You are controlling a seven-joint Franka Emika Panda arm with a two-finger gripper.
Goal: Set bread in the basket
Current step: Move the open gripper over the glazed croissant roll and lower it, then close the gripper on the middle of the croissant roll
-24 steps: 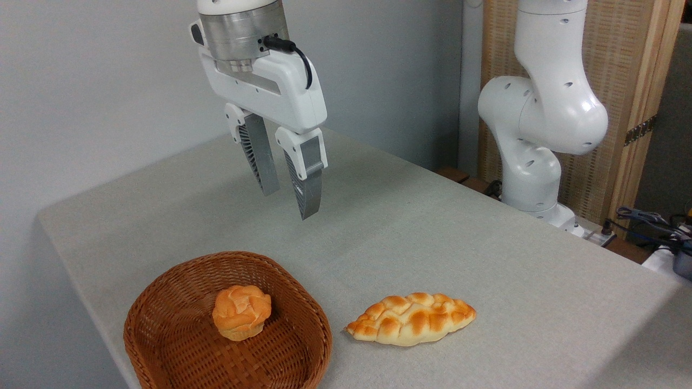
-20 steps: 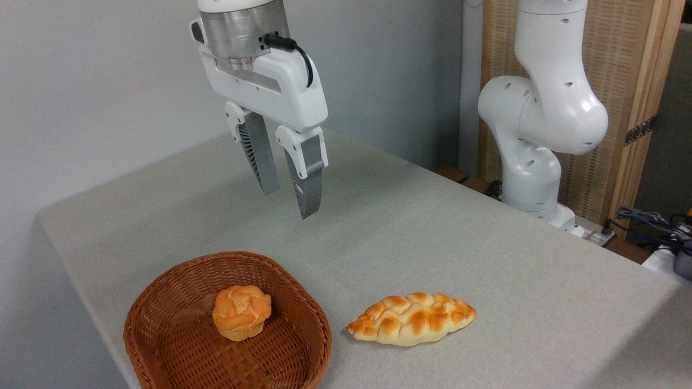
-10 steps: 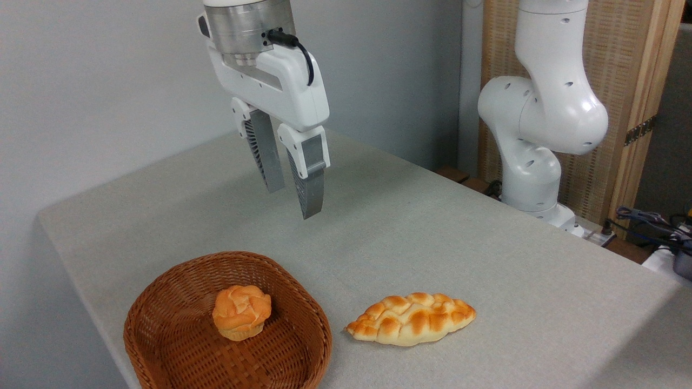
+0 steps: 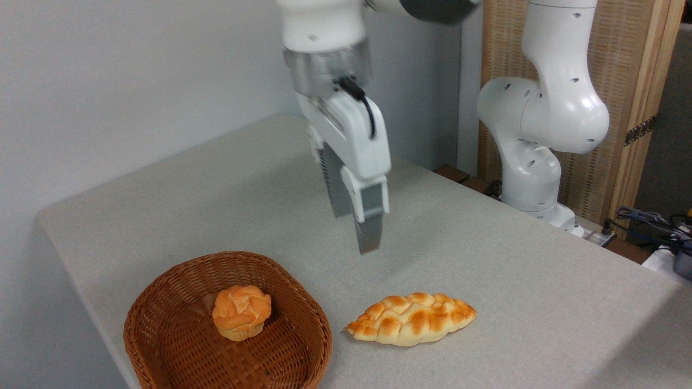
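The bread (image 4: pixel 411 319), a long braided loaf with golden-brown bumps, lies flat on the grey table just right of the basket. The basket (image 4: pixel 303 302) of reddish-brown wicker sits at the front left and holds a small round orange bun (image 4: pixel 241 312). My gripper (image 4: pixel 357 233) hangs above the table, behind and slightly left of the bread and well clear of it. Its fingers point down, one nearly behind the other from this angle. It is open and holds nothing.
The arm's white base (image 4: pixel 532 178) stands at the table's back right edge. Cables (image 4: pixel 649 221) lie off the table at the far right. The table's left edge runs close beside the basket.
The gripper has swung right from above the basket's far side towards the bread, dropped a little, and turned about its wrist. The bread, bun and basket have not moved.
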